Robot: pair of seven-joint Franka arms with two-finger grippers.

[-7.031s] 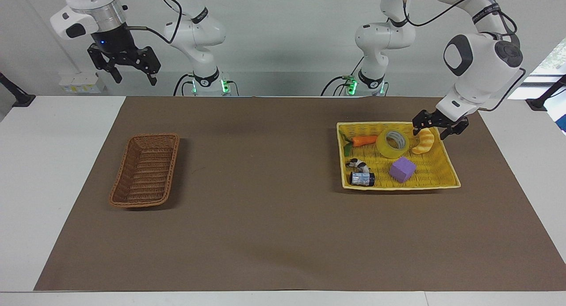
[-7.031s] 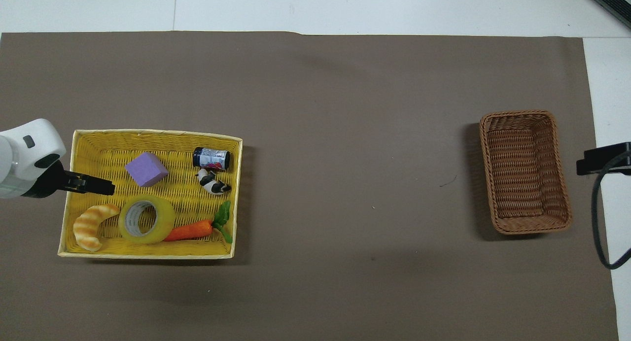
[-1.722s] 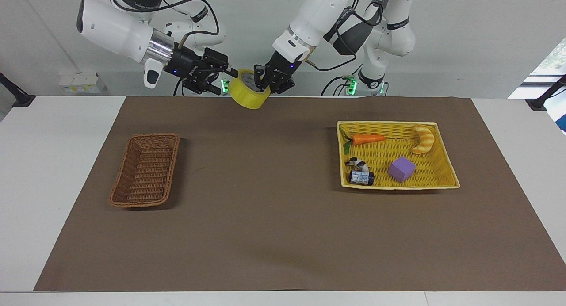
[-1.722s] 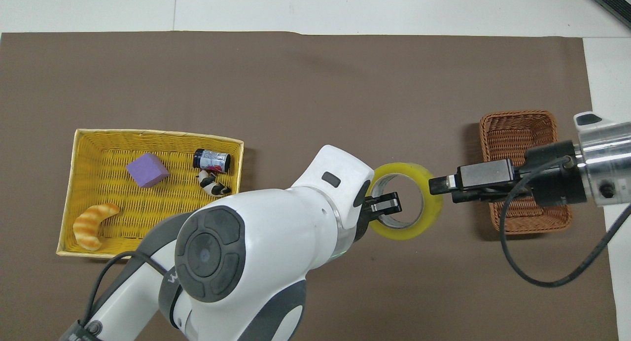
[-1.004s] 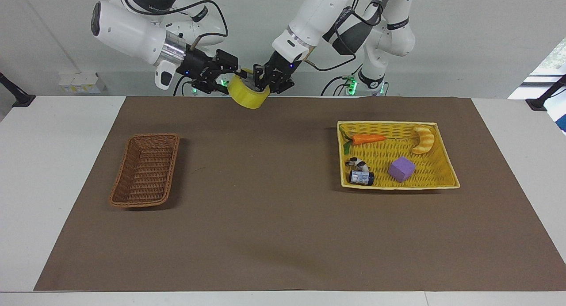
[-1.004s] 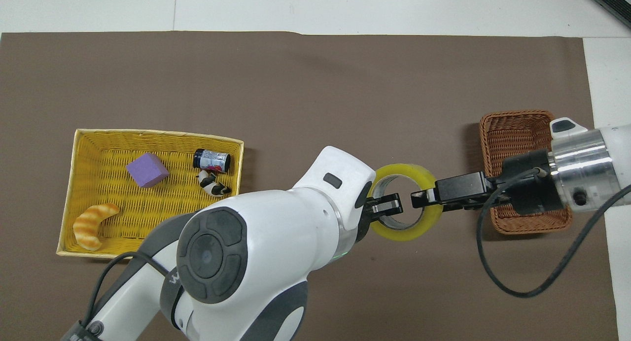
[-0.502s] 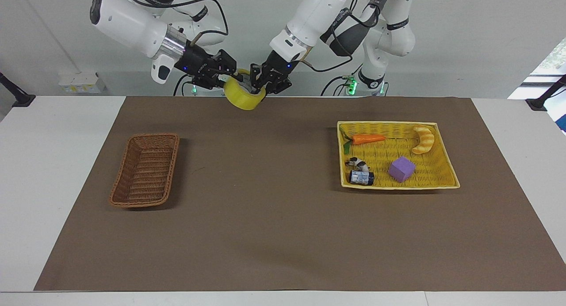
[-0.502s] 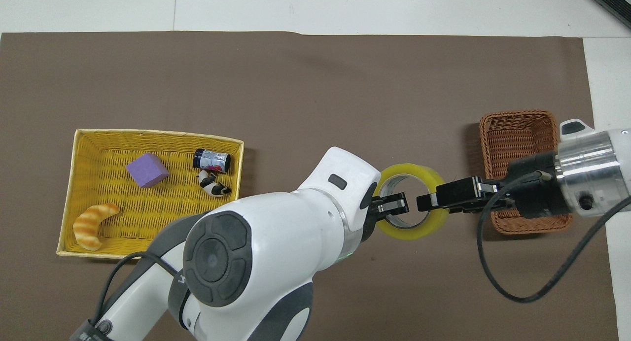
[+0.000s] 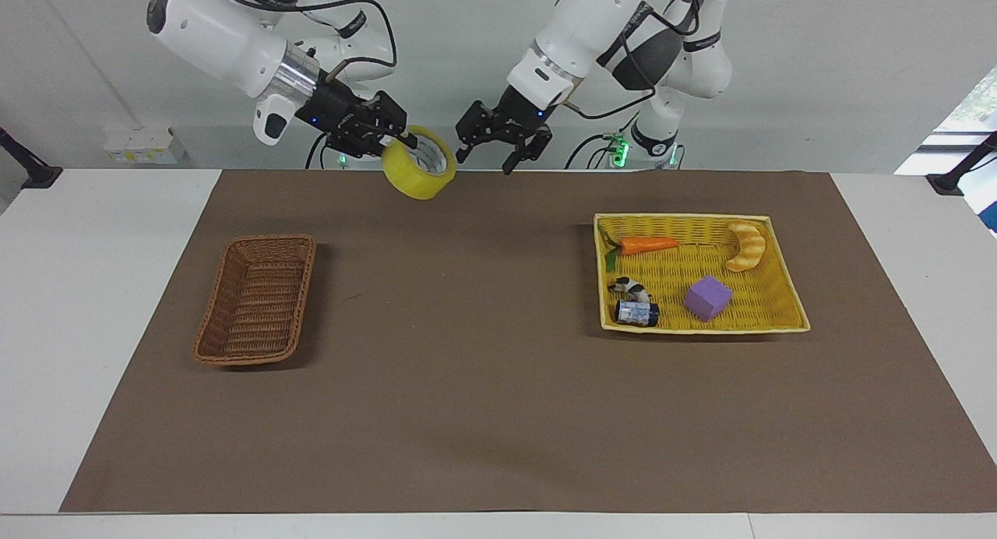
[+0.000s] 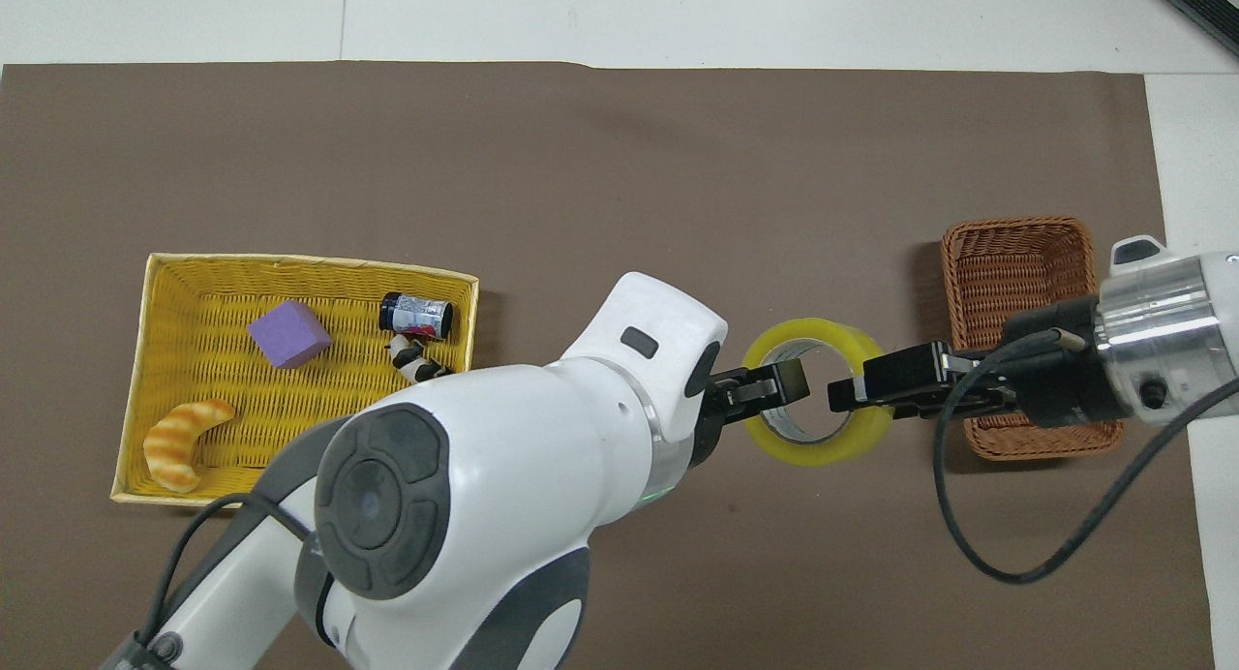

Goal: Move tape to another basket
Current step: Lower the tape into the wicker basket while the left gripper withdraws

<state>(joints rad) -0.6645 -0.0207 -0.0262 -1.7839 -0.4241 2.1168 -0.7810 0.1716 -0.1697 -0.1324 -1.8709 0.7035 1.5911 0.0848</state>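
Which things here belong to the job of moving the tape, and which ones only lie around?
Belong to the job:
tape, held up by the right gripper
brown basket, empty
left gripper, open beside the tape

Only lying in the yellow basket:
carrot
croissant
purple cube
small can

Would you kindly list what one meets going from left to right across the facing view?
Brown woven wicker basket → right gripper → yellow translucent tape roll → left gripper → orange toy carrot → purple foam cube → yellow-orange croissant toy.
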